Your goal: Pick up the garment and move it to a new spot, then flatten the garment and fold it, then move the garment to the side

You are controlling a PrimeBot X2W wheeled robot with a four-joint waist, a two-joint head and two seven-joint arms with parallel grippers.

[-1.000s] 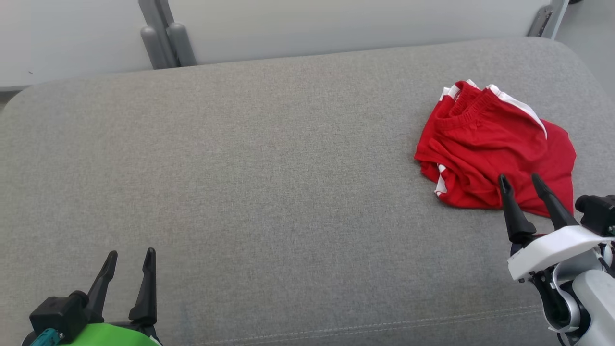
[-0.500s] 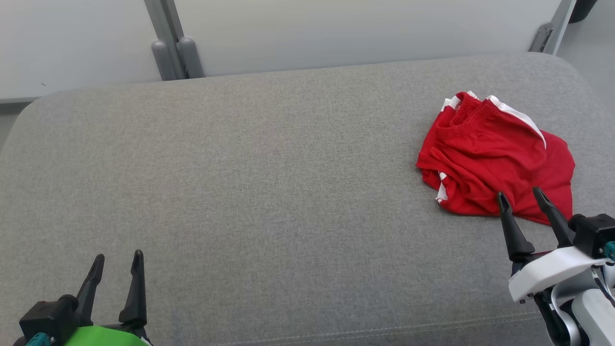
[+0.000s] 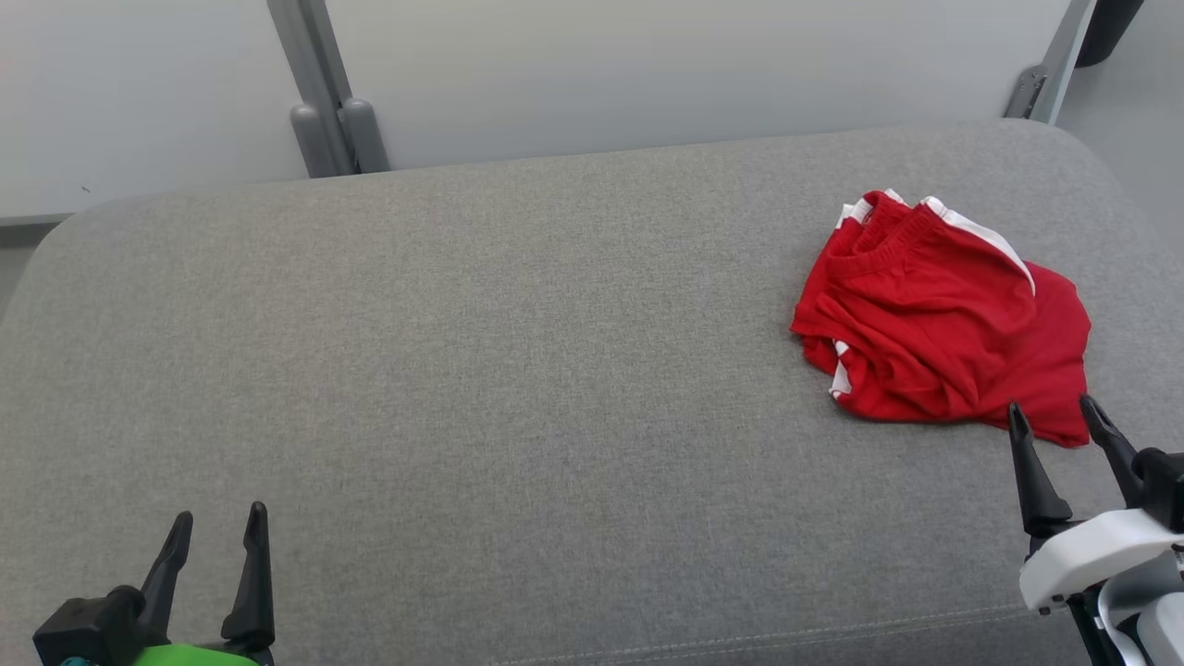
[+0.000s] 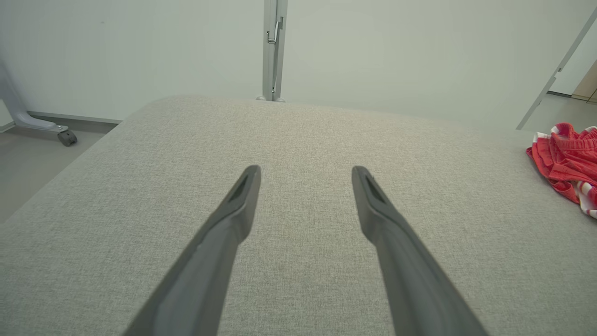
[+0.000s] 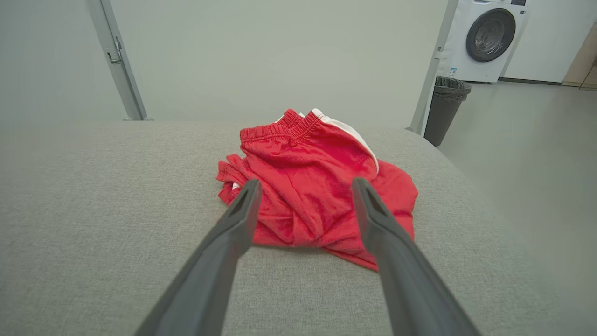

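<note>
The garment is a crumpled pair of red shorts with white side stripes, lying on the right part of the grey cushioned surface. My right gripper stands open just in front of the garment's near edge, apart from the cloth. Its wrist view looks over the garment between the spread fingers. My left gripper is open at the lower left, far from the garment, over bare cushion. The left wrist view catches the garment at its right edge.
Pale partition panels with grey posts stand behind the cushion. The cushion's rounded right edge lies close to the garment. Beyond it, on the floor, stand a dark waste bin and a washing machine.
The head camera has shifted, so the whole picture moved down. Against the garment, my right gripper has drawn back from over its near edge to just in front of it.
</note>
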